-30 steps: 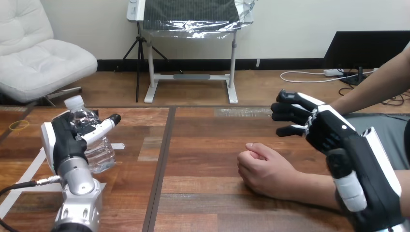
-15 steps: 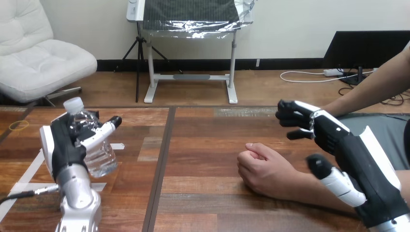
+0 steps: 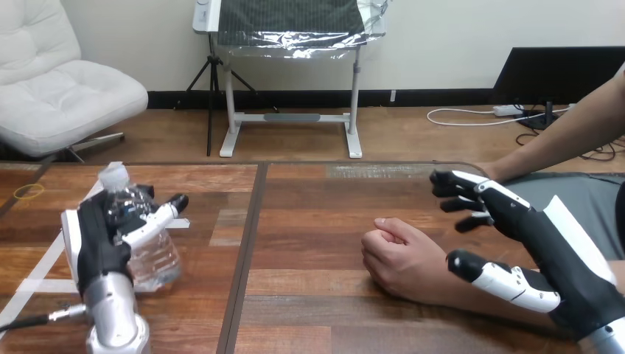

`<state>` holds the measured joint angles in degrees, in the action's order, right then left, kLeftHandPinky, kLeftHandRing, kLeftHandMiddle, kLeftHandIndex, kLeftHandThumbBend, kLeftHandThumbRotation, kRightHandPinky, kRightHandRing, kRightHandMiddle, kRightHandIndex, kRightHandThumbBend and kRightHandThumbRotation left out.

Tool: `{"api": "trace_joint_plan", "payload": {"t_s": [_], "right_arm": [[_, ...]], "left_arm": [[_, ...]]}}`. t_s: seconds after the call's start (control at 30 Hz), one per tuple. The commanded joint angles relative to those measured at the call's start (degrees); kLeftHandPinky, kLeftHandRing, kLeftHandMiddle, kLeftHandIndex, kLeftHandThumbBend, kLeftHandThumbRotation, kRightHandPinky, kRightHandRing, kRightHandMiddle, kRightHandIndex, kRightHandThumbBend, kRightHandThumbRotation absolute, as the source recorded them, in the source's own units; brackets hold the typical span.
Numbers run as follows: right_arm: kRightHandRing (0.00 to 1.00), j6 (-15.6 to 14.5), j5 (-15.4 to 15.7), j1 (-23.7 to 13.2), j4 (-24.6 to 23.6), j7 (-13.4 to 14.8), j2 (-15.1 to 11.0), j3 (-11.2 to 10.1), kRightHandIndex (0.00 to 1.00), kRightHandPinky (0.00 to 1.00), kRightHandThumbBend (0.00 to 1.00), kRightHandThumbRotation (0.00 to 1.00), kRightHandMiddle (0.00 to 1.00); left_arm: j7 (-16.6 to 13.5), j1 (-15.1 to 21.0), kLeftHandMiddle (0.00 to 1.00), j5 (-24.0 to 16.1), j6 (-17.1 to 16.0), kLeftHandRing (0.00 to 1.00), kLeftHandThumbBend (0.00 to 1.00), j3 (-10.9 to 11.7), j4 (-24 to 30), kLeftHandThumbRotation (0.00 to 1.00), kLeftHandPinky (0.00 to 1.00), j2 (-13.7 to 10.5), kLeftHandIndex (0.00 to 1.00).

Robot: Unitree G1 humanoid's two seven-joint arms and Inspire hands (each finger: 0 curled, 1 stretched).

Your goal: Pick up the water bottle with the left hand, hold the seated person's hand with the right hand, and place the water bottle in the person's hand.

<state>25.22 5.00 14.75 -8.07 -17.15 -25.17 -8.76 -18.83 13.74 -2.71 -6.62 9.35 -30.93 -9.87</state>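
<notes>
A clear water bottle (image 3: 147,243) with a white cap stands at the table's left, tilted a little. My left hand (image 3: 99,240) is wrapped round it, thumb across its front. The person's hand (image 3: 402,258) rests as a loose fist on the table right of the middle, its forearm running off to the right. My right hand (image 3: 549,240) hovers open over that forearm, fingers (image 3: 468,195) stretched to the left and the thumb (image 3: 490,276) low beside the wrist. I cannot tell whether it touches the arm.
White tape strips (image 3: 40,269) lie on the wooden table (image 3: 295,221) near my left arm. A yellow rubber band (image 3: 29,191) sits at the far left edge. A dark seam (image 3: 247,243) runs down the table between the bottle and the person's hand.
My right hand has dropped lower and opened out over the person's forearm. My left hand has shifted slightly with the bottle, which now leans a little more.
</notes>
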Motion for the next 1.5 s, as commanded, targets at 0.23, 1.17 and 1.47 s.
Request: {"api": "trace_joint_plan", "payload": {"t_s": [0.23, 1.17, 1.47], "right_arm": [[0.81, -1.95, 4.04, -14.15, 5.67, -1.28, -10.59, -3.13, 0.85, 0.65, 0.95, 0.72, 0.85], [0.83, 0.35, 13.91, -20.87, 17.06, -2.75, -18.26, 1.70, 0.86, 0.64, 1.00, 0.50, 0.85], [0.83, 2.17, 16.97, -23.15, 20.97, -2.36, -19.20, 3.38, 0.85, 0.66, 1.00, 0.48, 0.84]], "left_arm": [[4.73, 0.71, 0.41, -0.08, -0.32, 0.37, 0.68, -1.45, 30.44, 0.00, 0.31, -1.07, 0.42], [8.21, -1.03, 0.40, 0.27, 1.30, 0.36, 0.67, -1.43, 39.27, 0.00, 0.29, 0.72, 0.41], [8.78, -1.10, 0.40, 0.02, 0.73, 0.36, 0.68, -1.28, 39.85, 0.00, 0.29, 1.08, 0.41]]}}
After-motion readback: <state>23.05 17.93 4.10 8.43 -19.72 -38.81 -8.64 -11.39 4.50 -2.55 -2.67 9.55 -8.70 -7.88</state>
